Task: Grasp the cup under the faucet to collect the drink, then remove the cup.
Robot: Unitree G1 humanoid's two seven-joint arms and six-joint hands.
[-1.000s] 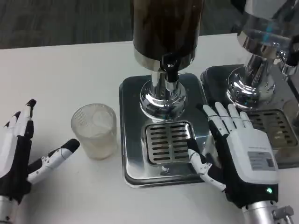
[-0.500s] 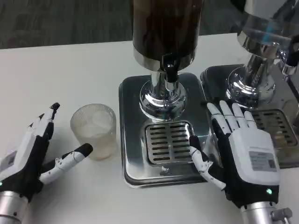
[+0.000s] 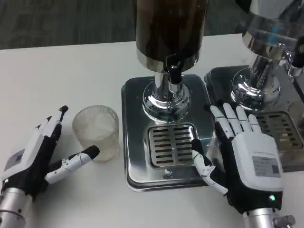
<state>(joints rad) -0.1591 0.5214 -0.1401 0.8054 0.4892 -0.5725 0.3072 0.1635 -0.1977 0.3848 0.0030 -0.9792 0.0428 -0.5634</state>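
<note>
Left hand [image 3: 33, 159] spread beside cup [image 3: 96, 132], right hand [image 3: 244, 154] spread, label unreadable

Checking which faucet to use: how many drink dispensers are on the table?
2. One dispenser stands centre on its drip tray; a second dispenser stands at the right edge, partly cropped. More may sit beyond the frame.

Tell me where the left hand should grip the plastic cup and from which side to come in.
Grip the cup around its side wall at mid-height, coming in from its left, where the open left hand already waits. The cup stands upright, and the dispenser tray crowds its right side.
</note>
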